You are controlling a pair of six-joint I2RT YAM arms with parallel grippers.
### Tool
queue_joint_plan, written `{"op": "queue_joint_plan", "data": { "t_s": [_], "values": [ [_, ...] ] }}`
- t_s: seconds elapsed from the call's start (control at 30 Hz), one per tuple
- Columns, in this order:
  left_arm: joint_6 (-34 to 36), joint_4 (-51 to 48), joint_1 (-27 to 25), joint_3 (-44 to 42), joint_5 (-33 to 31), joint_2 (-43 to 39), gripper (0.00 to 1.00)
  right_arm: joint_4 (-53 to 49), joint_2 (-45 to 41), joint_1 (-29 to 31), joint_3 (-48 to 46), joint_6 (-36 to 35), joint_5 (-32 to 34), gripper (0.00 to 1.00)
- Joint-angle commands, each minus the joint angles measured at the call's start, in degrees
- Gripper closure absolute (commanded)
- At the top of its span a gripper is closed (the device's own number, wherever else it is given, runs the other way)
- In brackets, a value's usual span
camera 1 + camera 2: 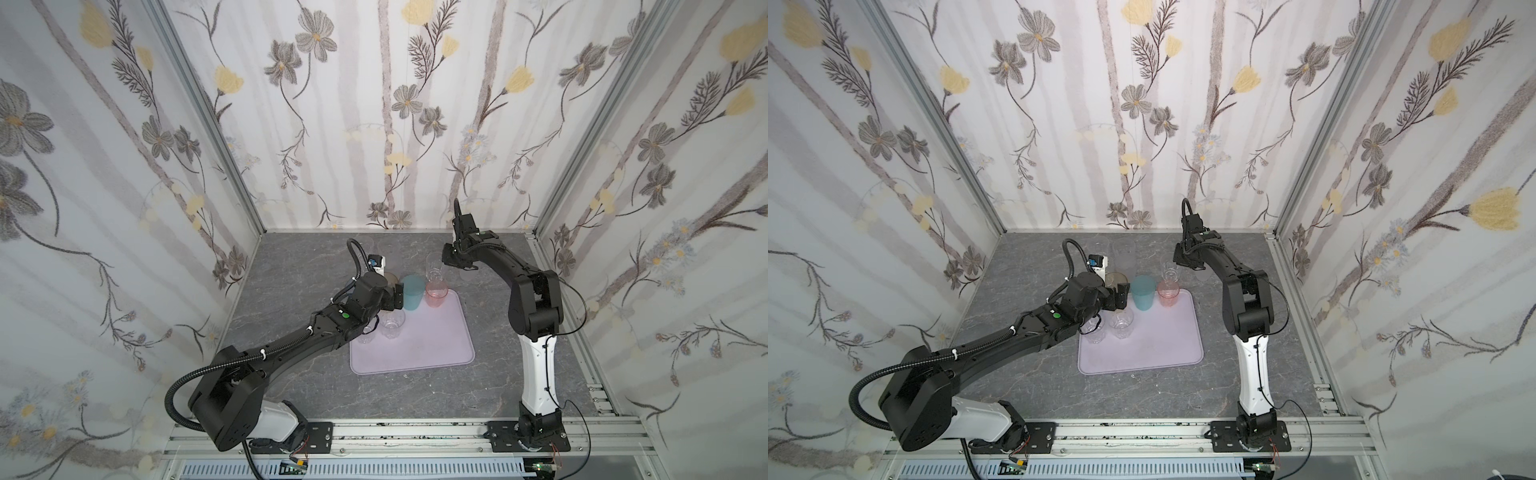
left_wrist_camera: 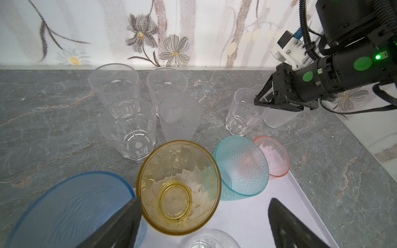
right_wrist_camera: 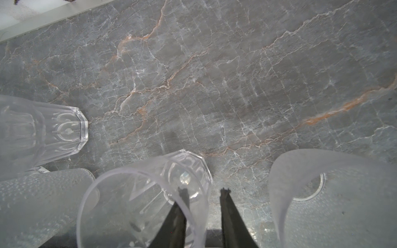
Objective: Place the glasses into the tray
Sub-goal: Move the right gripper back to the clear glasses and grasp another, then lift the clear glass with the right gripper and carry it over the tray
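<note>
The tabletop point(image 3: 214, 64) presents a matt, stone-look grey surface with pale and orange veining. The tray point(image 1: 415, 349) is smooth, matt lilac plastic. The amber tumbler point(image 2: 179, 186) is glossy and faceted; the teal tumbler point(image 2: 242, 167) and the frosted tumbler point(image 2: 179, 118) are dimpled; the blue tumbler point(image 2: 71, 210) is wave-ribbed. The frame rails point(image 1: 415, 434) are bare, dull-sheen metal.

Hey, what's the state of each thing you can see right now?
Left tool, open, holding nothing.
Right tool, open, astride the faceted glass's rim.
Amber glass, upright, ungripped.
Teal glass, upright on the tray.
Pink glass, upright on the tray.
Blue glass, upright.
Faceted glass, upright on the table.
</note>
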Motion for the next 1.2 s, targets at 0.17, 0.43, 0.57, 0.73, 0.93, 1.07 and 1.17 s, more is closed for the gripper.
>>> {"op": "queue_joint_plan", "data": {
  "t_s": [0.17, 0.43, 0.57, 0.73, 0.93, 1.07, 1.17],
  "values": [
    [-0.55, 1.66, -0.04, -0.15, -1.0, 0.01, 0.06, 1.37, -1.77, 0.01, -0.94, -1.44, 1.35, 0.9],
    [-1.31, 1.57, -0.04, 0.7, -1.88, -0.4, 0.09, -0.12, -7.5, 0.09, -1.77, -2.19, 1.88, 0.96],
    [-1.78, 1.57, -0.26, 0.97, -3.35, -1.22, 0.1, -1.07, -13.49, 0.31, -4.22, -2.56, 2.0, 0.96],
    [-1.6, 1.5, -0.91, 1.19, -4.43, -2.12, 0.1, -2.03, -23.16, 1.4, -11.35, -3.09, 2.35, 0.96],
    [-1.6, 1.48, -2.52, 1.4, -5.23, -2.51, 0.1, -2.19, -35.11, 4.49, -23.26, -2.76, 1.2, 0.96],
    [-1.69, 1.52, -3.94, 1.69, -5.45, -2.17, 0.1, -2.53, -40.51, 7.89, -29.31, -2.06, 0.9, 0.96],
    [-1.78, 1.57, -4.71, 1.43, -5.23, -1.78, 0.09, -2.63, -43.05, 11.14, -32.71, -0.84, 0.68, 0.96]
  ]
}}
